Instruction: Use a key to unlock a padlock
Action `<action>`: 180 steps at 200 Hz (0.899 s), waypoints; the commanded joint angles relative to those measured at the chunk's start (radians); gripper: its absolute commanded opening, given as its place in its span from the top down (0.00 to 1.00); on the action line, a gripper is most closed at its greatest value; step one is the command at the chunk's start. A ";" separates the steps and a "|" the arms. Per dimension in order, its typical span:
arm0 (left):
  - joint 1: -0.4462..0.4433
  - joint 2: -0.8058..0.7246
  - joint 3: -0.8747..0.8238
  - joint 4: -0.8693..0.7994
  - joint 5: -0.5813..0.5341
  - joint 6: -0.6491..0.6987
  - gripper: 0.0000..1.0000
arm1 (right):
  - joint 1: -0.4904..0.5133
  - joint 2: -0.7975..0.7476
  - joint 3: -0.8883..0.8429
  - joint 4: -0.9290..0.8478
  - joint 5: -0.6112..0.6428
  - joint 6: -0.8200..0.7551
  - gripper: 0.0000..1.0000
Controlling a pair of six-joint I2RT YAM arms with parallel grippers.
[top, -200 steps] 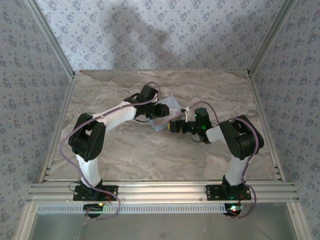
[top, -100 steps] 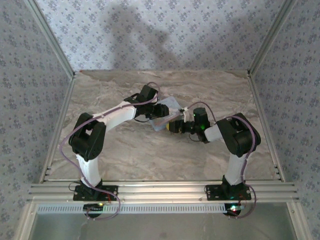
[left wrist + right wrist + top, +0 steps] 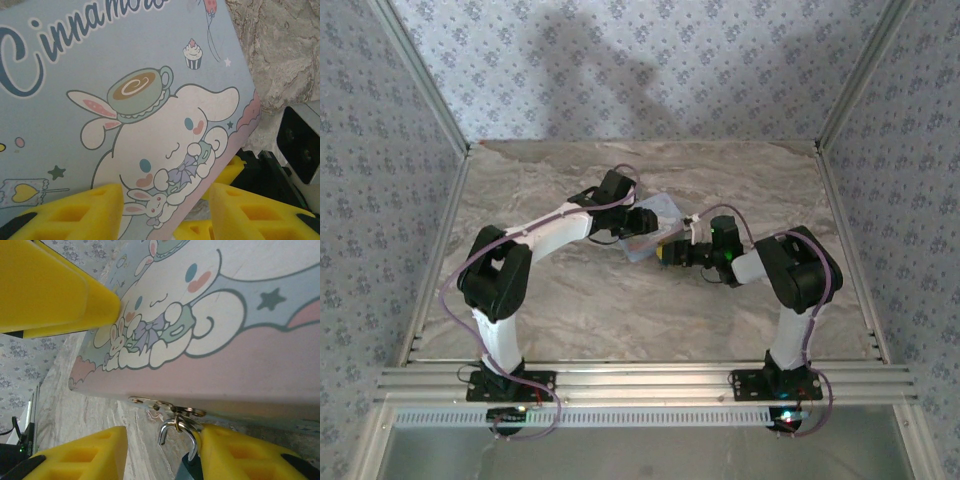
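Observation:
A light-blue cartoon tin (image 3: 660,212) lies mid-table, and its lid (image 3: 125,75) spreads beneath my left gripper (image 3: 165,200). That gripper is open: one yellow finger (image 3: 55,290) rests over the lid, the other hangs past the tin's edge. The tiny padlock hangs from the tin's metal hasp (image 3: 165,407) by its silvery shackle (image 3: 177,432), one shackle end free. Its blue body (image 3: 190,469) touches the right-hand finger (image 3: 250,455) of my right gripper (image 3: 162,440). The other finger (image 3: 75,457) stands apart, so the jaws are open around the padlock. The key is hidden.
The marble tabletop (image 3: 570,300) stretches around the tin. Aluminium rails (image 3: 640,380) run along the near edge, and patterned walls (image 3: 380,220) close in the left, right and back sides. Both arms meet at the tin in the table's middle.
My right gripper's jaws have drawn closer together around the padlock. The left arm and the tin have stayed still.

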 commanded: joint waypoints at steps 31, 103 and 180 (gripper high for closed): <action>0.007 0.014 -0.009 -0.029 -0.025 0.015 0.51 | -0.008 0.010 -0.011 0.027 -0.041 0.006 0.64; 0.008 0.012 -0.012 -0.031 -0.029 0.015 0.51 | -0.012 0.009 -0.017 0.000 -0.037 -0.009 0.72; 0.008 0.011 -0.015 -0.029 -0.032 0.015 0.51 | -0.018 0.010 -0.022 -0.008 -0.039 -0.014 0.83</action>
